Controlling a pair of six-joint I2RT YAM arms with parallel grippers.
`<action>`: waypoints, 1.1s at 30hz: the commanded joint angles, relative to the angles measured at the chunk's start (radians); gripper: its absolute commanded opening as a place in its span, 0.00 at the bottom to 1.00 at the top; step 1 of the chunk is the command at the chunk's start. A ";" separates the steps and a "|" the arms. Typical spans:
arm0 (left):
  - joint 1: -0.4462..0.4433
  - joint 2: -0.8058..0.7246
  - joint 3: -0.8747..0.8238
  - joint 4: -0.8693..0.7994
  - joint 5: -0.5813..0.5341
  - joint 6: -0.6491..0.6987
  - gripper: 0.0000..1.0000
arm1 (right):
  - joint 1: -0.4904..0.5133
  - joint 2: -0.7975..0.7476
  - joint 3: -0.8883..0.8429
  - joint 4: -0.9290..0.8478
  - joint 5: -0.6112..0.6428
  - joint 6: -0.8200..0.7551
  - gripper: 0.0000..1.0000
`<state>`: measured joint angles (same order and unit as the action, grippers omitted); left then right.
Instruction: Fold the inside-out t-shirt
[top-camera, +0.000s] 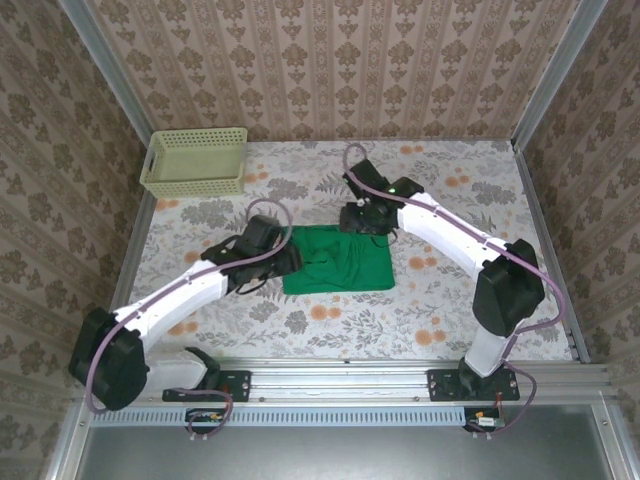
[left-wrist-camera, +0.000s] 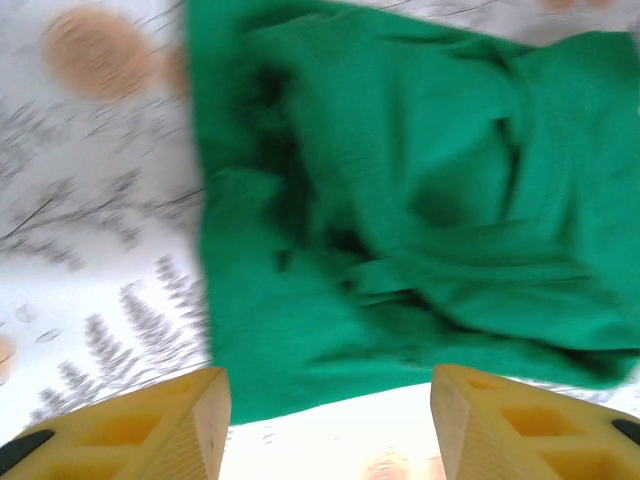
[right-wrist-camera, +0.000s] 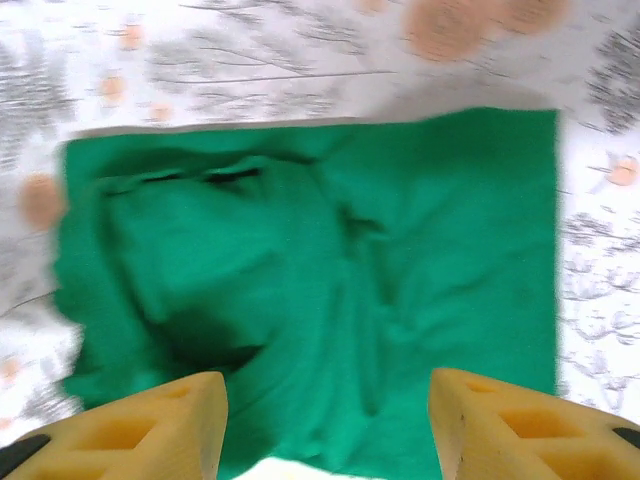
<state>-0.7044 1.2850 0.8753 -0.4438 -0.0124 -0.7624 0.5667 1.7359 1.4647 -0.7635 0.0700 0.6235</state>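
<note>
Jaws stand apart and empty on both left gripper (left-wrist-camera: 328, 380) and right gripper (right-wrist-camera: 328, 380), poised at the t-shirt's (top-camera: 338, 262) left and far edges, we judge to leave its rumpled fold lying flat on the table (top-camera: 450, 300), basket (top-camera: 195, 160) well off its far-left corner.

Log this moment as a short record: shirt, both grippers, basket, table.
shirt: green t-shirt, folded into a rough rectangle, wrinkled, lying on the table between the arms
left gripper: open, at the shirt's left edge, nothing between the fingers
right gripper: open, over the shirt's far edge, holding nothing
basket: pale yellow-green, far left corner, apart from the shirt
table: floral-patterned surface
</note>
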 joint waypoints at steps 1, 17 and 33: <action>-0.074 0.099 0.124 -0.117 -0.088 0.031 0.58 | -0.047 -0.043 -0.133 0.100 -0.067 0.006 0.57; -0.103 0.293 0.162 -0.110 -0.129 0.014 0.26 | -0.103 0.032 -0.262 0.245 -0.114 0.007 0.57; 0.138 0.005 -0.171 0.086 0.140 -0.021 0.02 | -0.095 0.120 -0.257 0.252 -0.064 -0.035 0.56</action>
<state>-0.5690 1.2984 0.7021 -0.3885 0.0483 -0.7856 0.4675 1.8671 1.2030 -0.5133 -0.0307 0.6113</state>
